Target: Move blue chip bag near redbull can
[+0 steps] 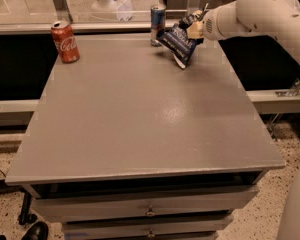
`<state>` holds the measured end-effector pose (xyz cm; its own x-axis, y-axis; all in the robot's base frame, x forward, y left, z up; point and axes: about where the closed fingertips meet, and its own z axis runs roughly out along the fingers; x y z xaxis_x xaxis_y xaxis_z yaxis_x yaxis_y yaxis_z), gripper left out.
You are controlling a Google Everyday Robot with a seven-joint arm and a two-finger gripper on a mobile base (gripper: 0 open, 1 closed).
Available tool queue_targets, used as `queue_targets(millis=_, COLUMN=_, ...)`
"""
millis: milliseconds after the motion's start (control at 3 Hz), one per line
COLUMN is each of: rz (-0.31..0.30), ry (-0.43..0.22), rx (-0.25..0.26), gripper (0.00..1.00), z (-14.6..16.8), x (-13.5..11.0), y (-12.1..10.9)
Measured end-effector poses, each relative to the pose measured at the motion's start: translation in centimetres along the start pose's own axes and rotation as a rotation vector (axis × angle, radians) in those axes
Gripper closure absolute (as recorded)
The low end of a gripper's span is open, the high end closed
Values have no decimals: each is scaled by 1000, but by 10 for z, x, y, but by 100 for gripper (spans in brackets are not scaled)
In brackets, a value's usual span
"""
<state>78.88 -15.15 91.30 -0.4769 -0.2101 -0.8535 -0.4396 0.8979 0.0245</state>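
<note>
The blue chip bag [178,41], dark blue with white lettering, hangs tilted just above the far part of the grey table [140,114]. My gripper [195,28] is shut on the bag's upper right edge, at the end of the white arm coming in from the right. The redbull can [157,24], slim and blue-and-silver, stands upright at the table's far edge, just left of the bag. The bag's left corner is close to the can.
A red Coca-Cola can [65,42] stands upright at the far left of the table. Drawers [150,211] sit under the table's front edge. A low ledge [280,96] runs along the right side.
</note>
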Motion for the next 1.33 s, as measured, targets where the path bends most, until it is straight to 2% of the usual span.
queue_targets(millis=333, rz=13, ry=-13, rx=7, gripper=82, z=5, x=-4, y=-5)
queue_targets(millis=1333, rz=22, ry=-13, rx=3, gripper=12, z=13, x=-3, y=-5)
